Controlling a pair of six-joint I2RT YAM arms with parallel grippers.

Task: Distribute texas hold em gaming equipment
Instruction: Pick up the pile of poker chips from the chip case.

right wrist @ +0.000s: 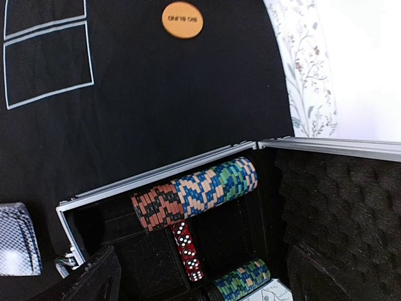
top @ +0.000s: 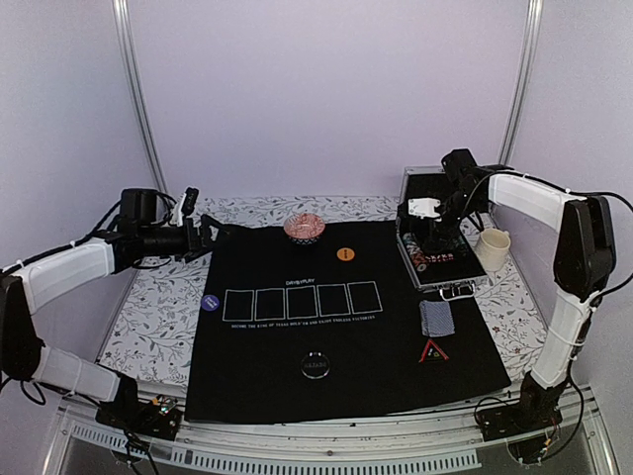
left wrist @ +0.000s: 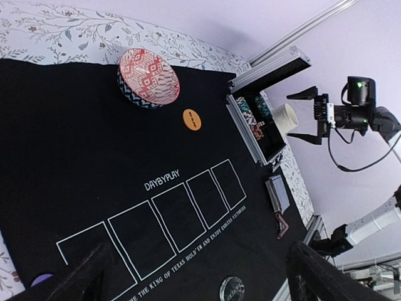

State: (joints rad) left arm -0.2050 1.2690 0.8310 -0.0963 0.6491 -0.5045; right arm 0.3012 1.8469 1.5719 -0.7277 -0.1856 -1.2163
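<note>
A plain back wall fills the upper half of the top view, pale lilac-white and evenly lit, with no hard shadows. It meets side panels of the same tone at a slim silver pole in the upper left and a second pole in the upper right (both splay outward toward the top). Below lies the worktop, covered in a white cloth printed with grey leafy sprigs, and a pale slotted metal rail runs along the bottom of the frame.

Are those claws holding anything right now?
Nothing. The left gripper and right gripper are both open and empty; the right one hovers over the poker chips.
</note>
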